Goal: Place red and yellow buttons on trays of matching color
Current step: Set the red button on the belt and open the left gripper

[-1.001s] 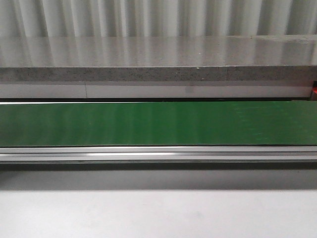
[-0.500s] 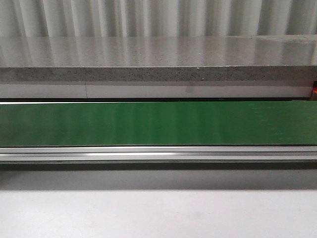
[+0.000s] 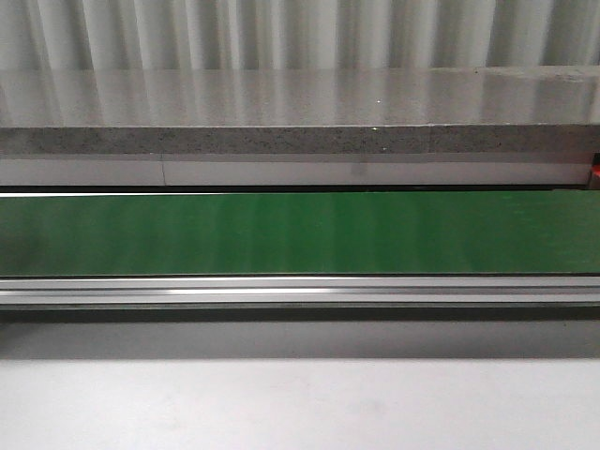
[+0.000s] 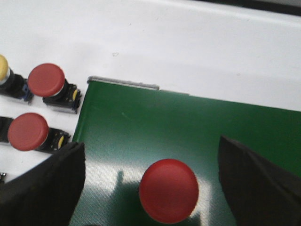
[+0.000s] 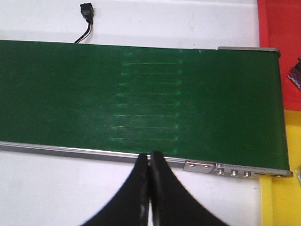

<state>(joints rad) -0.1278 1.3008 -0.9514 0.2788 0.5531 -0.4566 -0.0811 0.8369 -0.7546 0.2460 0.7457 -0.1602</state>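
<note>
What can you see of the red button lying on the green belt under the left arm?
The red button shows only its round, domed cap, matte red and plastic-looking; its body is hidden beneath the cap. It stands on the green belt near the belt's end. It sits between the open jaws of the left gripper, with a clear gap on each side, so nothing but the belt touches it.

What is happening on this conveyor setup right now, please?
The left pincer hangs open around a red button standing on the green belt. Two more red buttons and a yellow one wait on the white table beside the belt's end. The right pincer is shut and empty over the belt's edge, near the red tray and yellow tray.
</note>
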